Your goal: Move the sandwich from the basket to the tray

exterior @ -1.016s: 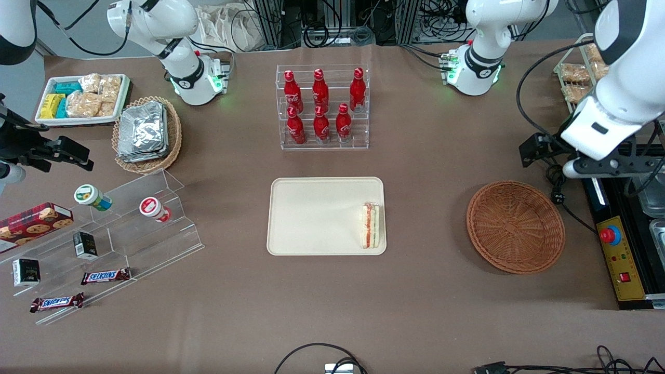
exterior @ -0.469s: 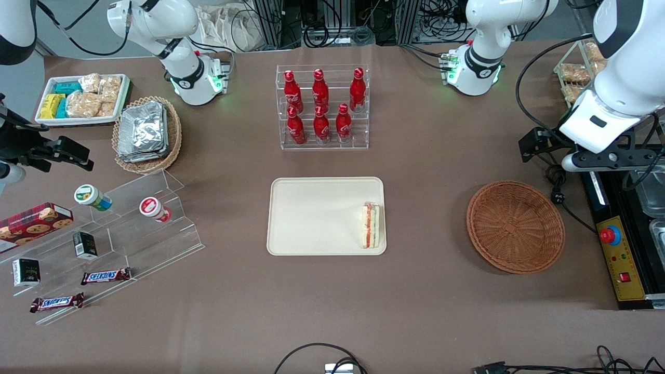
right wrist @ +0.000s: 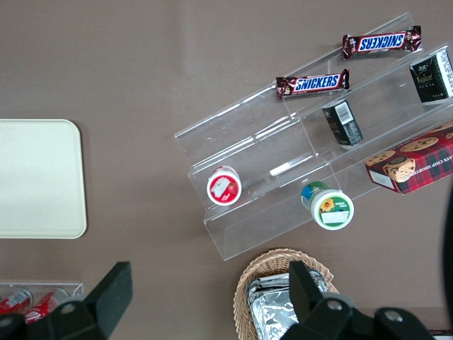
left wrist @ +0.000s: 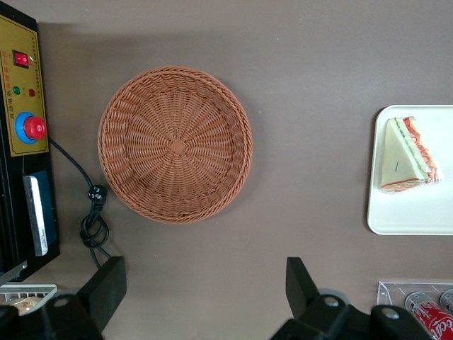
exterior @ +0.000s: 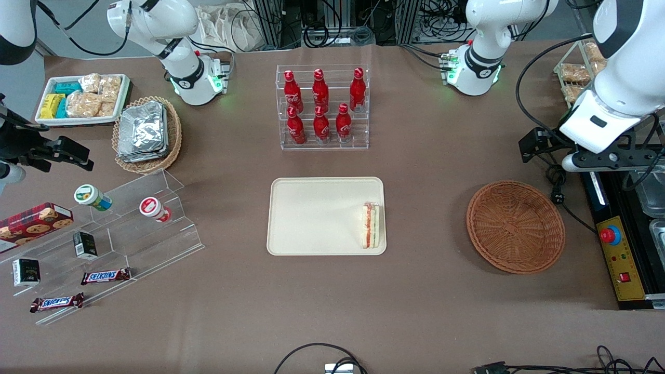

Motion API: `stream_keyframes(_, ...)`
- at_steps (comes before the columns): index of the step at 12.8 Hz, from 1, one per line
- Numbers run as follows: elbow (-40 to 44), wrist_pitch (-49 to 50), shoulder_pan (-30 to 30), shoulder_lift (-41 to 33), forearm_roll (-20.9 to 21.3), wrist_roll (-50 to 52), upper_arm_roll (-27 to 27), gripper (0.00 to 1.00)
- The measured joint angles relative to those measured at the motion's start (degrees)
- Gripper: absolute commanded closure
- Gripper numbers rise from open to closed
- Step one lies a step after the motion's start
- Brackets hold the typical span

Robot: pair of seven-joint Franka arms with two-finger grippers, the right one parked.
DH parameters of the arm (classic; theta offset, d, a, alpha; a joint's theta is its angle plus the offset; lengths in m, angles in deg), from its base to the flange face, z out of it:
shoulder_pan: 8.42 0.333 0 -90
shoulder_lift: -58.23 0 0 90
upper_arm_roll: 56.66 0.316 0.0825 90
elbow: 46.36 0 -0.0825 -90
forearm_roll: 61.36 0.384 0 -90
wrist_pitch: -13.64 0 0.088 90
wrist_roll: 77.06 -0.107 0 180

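The sandwich (exterior: 371,225) lies on the cream tray (exterior: 311,218), at the tray's end nearest the basket, filling edge up. The round orange-brown basket (exterior: 515,226) is empty and sits toward the working arm's end of the table. My left gripper (exterior: 610,160) hangs high over the table edge, farther from the front camera than the basket, and holds nothing. In the left wrist view its fingers (left wrist: 106,283) stand wide apart around bare tabletop, the gripper (left wrist: 204,283) beside the basket (left wrist: 175,144). The sandwich (left wrist: 407,154) and the tray (left wrist: 410,212) also show there.
A clear rack of red bottles (exterior: 322,106) stands farther from the front camera than the tray. A control box with a red button (exterior: 621,254) and a black cable (exterior: 558,195) lie beside the basket. Acrylic steps with snacks (exterior: 130,223) are toward the parked arm's end.
My left arm has drawn slightly away from the front camera, then stopped. The sandwich, tray and basket have not moved.
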Motion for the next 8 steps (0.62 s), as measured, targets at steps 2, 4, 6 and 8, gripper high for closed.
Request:
stream_keyframes(2, -0.03, 0.01, 0.00, 0.00, -0.03, -0.01, 0.00, 0.00)
stream_keyframes(4, -0.03, -0.03, 0.00, 0.03, -0.24, -0.01, 0.00, 0.00)
stream_keyframes(6, -0.03, -0.11, 0.00, 0.13, -0.45, -0.01, 0.00, 0.00)
stream_keyframes(8, -0.04, -0.13, -0.01, 0.24, -0.88, -0.01, -0.07, 0.00)
